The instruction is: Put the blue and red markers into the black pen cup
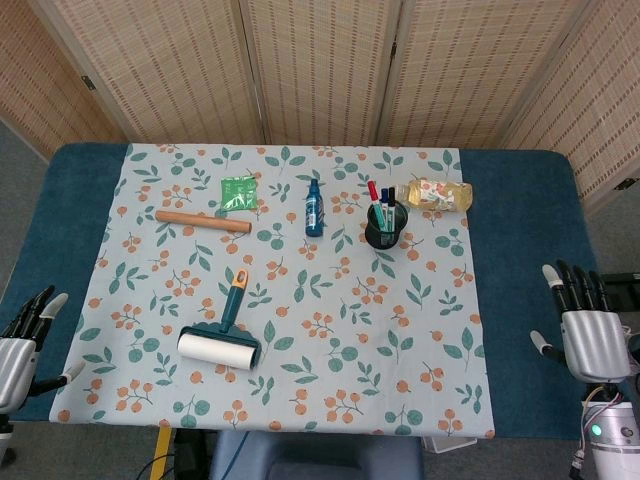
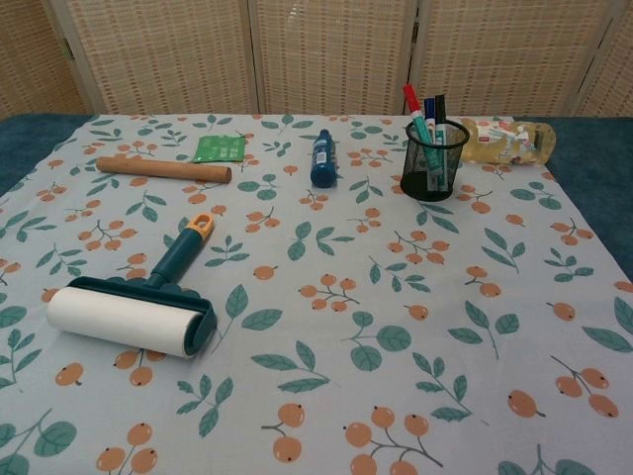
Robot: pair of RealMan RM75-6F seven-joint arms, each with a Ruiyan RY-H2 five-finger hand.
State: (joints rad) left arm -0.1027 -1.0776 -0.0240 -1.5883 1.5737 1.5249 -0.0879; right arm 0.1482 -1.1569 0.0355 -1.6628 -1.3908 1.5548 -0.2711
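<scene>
I see the black pen cup (image 2: 433, 160), a round wire-mesh holder, standing upright toward the far right of the desk (image 1: 520, 300), on the floral cloth (image 2: 326, 327). The red marker (image 2: 412, 111) and the blue marker (image 2: 428, 107) both stand in it, caps up, leaning slightly left, with a dark-capped pen beside them. Just behind and to the right of the cup lies a clear plastic bottle (image 2: 499, 140) with printed colours; I cannot read its writing. Left of the cup a small blue bottle (image 2: 321, 157) lies on its side, its label unreadable. Further left sit a flat green packet (image 2: 220, 148) and a smooth wooden dowel (image 2: 163, 169). Near the front left rests a lint roller (image 2: 138, 309) with a white drum, teal frame and orange handle tip. My right hand (image 1: 587, 325) hovers off the desk's right edge, fingers spread and holding nothing. My left hand (image 1: 22, 340) sits at the front left corner, fingers likewise apart and empty.
</scene>
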